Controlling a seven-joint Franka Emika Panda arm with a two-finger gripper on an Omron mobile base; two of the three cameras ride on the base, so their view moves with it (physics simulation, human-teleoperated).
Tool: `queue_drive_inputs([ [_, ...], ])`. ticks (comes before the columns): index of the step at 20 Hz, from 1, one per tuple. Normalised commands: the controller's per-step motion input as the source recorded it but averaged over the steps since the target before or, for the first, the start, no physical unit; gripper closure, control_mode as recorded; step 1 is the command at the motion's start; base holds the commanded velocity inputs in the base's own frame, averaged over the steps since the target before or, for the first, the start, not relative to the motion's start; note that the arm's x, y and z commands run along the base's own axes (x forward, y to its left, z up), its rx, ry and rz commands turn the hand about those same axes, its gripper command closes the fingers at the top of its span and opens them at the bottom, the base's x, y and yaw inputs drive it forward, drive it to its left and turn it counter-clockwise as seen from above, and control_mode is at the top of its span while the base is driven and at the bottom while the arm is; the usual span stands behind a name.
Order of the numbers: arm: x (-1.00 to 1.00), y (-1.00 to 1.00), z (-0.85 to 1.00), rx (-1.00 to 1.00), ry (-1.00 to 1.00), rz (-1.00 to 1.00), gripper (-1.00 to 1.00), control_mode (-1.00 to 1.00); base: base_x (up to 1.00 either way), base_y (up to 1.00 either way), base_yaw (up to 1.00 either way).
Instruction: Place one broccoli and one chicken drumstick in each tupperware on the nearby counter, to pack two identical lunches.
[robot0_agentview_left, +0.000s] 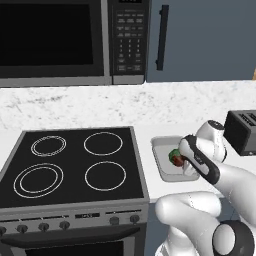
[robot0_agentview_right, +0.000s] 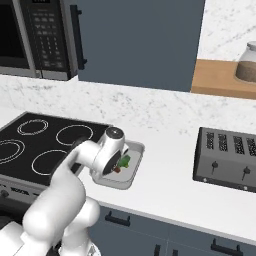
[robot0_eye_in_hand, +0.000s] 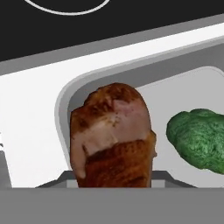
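A light-grey tupperware (robot0_agentview_left: 161, 148) (robot0_agentview_right: 136, 149) (robot0_eye_in_hand: 65, 98) sits on the white counter (robot0_agentview_right: 170, 185), just right of the stovetop. A green broccoli (robot0_eye_in_hand: 199, 138) (robot0_agentview_right: 125, 161) (robot0_agentview_left: 173, 153) lies inside it. My gripper (robot0_agentview_left: 181, 160) (robot0_agentview_right: 118, 166) reaches down into the tupperware and is shut on a reddish-brown chicken drumstick (robot0_eye_in_hand: 113, 135) (robot0_agentview_left: 177, 162). The drumstick stands plump end away from the hand, beside the broccoli and apart from it. It hides my fingertips in the hand view. Whether it touches the container's floor I cannot tell.
A black stovetop (robot0_agentview_left: 75, 162) with four burners lies left of the tupperware. A grey slotted toaster (robot0_agentview_right: 227, 157) (robot0_agentview_left: 242, 131) stands on the counter to the right. A microwave (robot0_agentview_left: 55, 40) hangs above the stove, and a jar (robot0_agentview_right: 248, 62) sits on a wooden shelf.
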Motion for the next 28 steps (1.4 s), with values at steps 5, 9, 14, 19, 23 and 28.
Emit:
queue_drive_inputs([
  [5,0.25,-0.06,-0.21,0.0,0.0,0.0,1.0,-1.0,0.0,0.0,0.0],
  [9,0.28,-0.13,-0.17,0.0,0.0,0.0,1.0,-1.0,0.0,0.0,0.0],
  [14,0.31,-0.09,-0.12,0.0,0.02,0.0,1.0,-1.0,0.0,0.0,0.0],
  [19,0.38,0.0,-0.2,0.0,0.02,0.03,-1.0,-1.0,0.0,0.0,0.0],
  [23,0.34,0.0,-0.19,0.0,0.01,0.05,-1.0,-1.0,0.0,0.0,0.0],
  [28,0.11,-0.05,-0.04,0.0,0.0,0.05,-1.0,-1.0,0.0,0.0,0.0],
])
